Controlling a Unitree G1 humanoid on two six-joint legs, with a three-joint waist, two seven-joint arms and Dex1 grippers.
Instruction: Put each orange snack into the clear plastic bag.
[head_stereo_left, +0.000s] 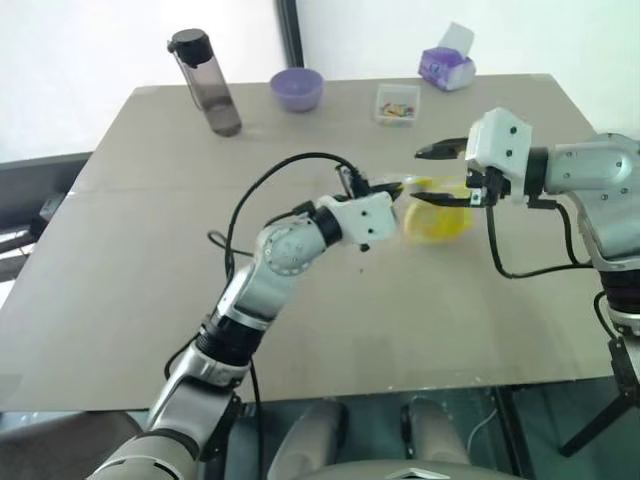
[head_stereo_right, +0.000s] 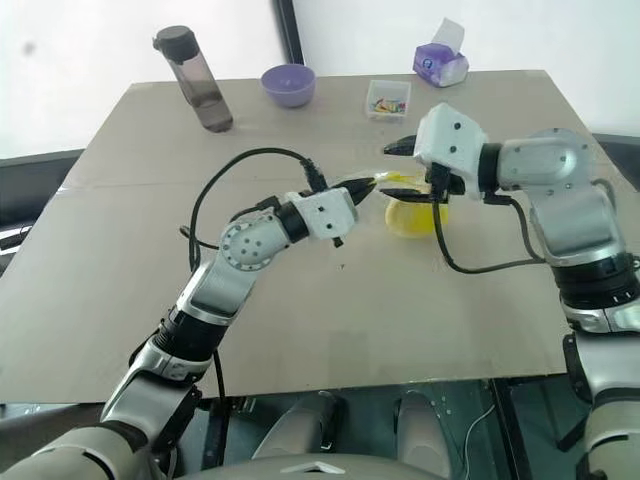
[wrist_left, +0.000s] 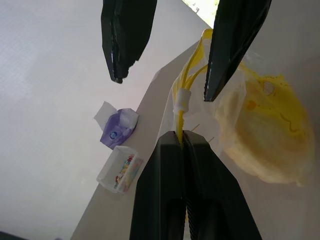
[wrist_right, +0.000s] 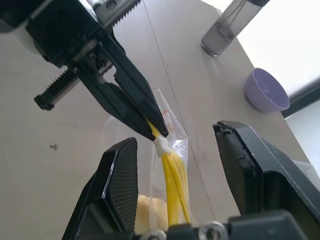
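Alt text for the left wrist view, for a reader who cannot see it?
The left gripper, jaws shut, pinches the yellow seal strip of the clear plastic bag holding an orange snack. The right gripper straddles the strip, jaws open.

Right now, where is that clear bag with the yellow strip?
The clear plastic bag hangs mid-table, right of centre, pinched at its yellow strip by the left pincer, with the open right pincer straddling its top.
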